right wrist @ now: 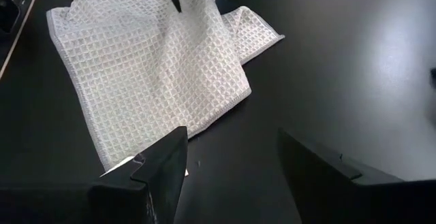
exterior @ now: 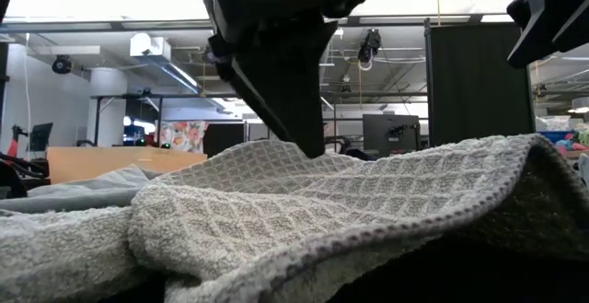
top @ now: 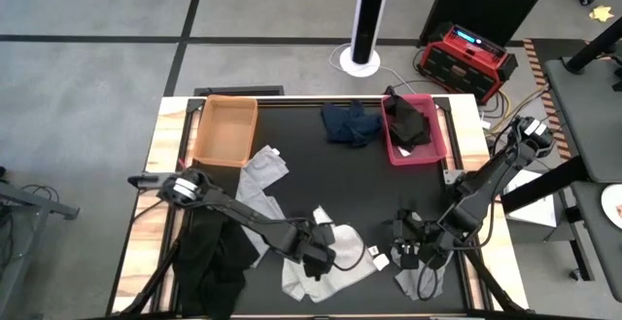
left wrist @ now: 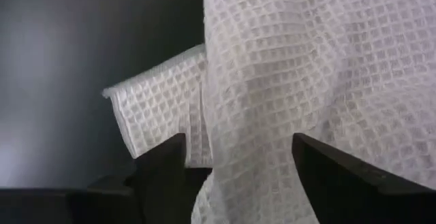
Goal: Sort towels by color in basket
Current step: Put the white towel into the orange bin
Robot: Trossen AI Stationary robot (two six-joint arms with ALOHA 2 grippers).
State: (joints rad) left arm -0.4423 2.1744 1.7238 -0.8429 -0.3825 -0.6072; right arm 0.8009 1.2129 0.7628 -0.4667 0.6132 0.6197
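Waffle-weave cloth towel (right wrist: 150, 67), matt black table (right wrist: 354, 81)

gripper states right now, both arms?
Left gripper: open, fingers straddling the white waffle towel, not clamped.
Right gripper: open, empty, above the black table.

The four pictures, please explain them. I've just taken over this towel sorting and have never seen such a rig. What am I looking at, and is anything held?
Two dark robot arms work at a black-topped table. The high view looks straight down on it, and the low view looks level across the table top. The other two pictures come from cameras on the left and right wrists.

Each arm ends in a two-finger end effector. The left end effector is open, its fingers spread either side of the white towel. The right end effector is open with nothing between its fingers, and it faces that towel.

At the far edge stand an orange basket and a pink basket, which has a black towel in it. A navy towel lies beside the pink one. A light grey towel lies near the orange basket.
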